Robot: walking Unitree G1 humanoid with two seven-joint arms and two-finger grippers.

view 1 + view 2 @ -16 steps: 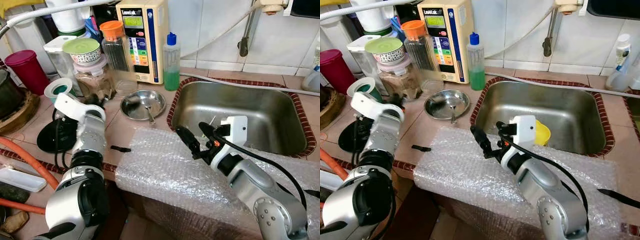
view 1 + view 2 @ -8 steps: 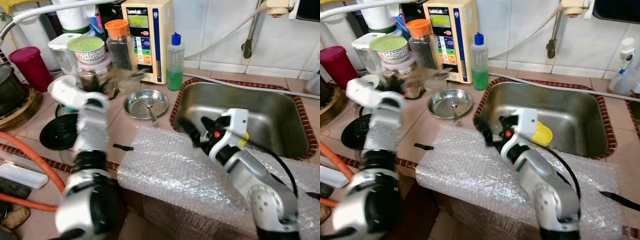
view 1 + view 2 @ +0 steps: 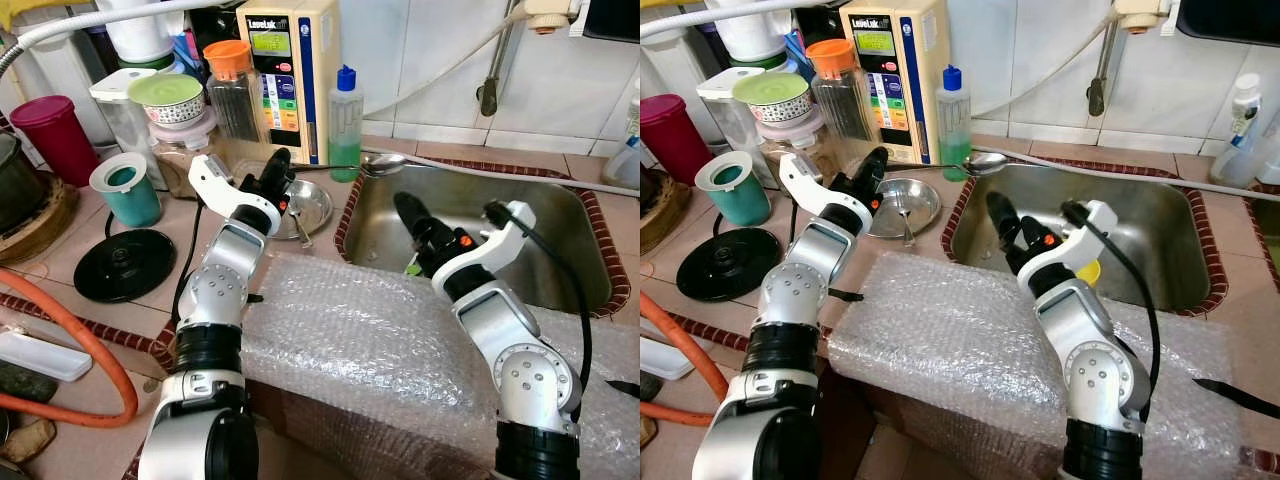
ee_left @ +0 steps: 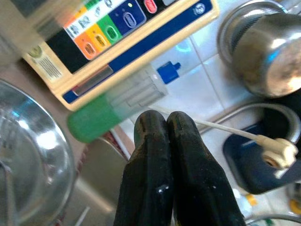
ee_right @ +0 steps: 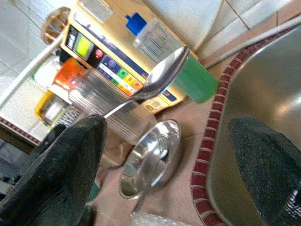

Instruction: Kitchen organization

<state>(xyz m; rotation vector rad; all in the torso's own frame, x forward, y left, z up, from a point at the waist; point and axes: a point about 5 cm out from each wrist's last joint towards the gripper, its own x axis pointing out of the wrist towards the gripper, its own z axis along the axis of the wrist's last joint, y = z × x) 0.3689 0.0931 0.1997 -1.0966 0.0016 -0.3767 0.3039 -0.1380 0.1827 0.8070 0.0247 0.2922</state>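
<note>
My left gripper (image 3: 276, 170) pinches long steel spoon (image 3: 980, 163) at 11 o'clock | right gripper (image 3: 1012, 228) spread over steel sink (image 3: 560, 262) | risk: thin handle slips, spoon drops onto worktop (image 3: 70, 255).

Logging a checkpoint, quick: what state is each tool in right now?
Left tool: closed on a long metal spoon.
Right tool: open, holding nothing, over the sink.

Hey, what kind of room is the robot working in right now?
Most likely a home kitchen counter. A steel sink is set into a tiled worktop, a bottle of green liquid stands beside it, and jars and containers crowd the back corner. The left tool holds a spoon.
</note>
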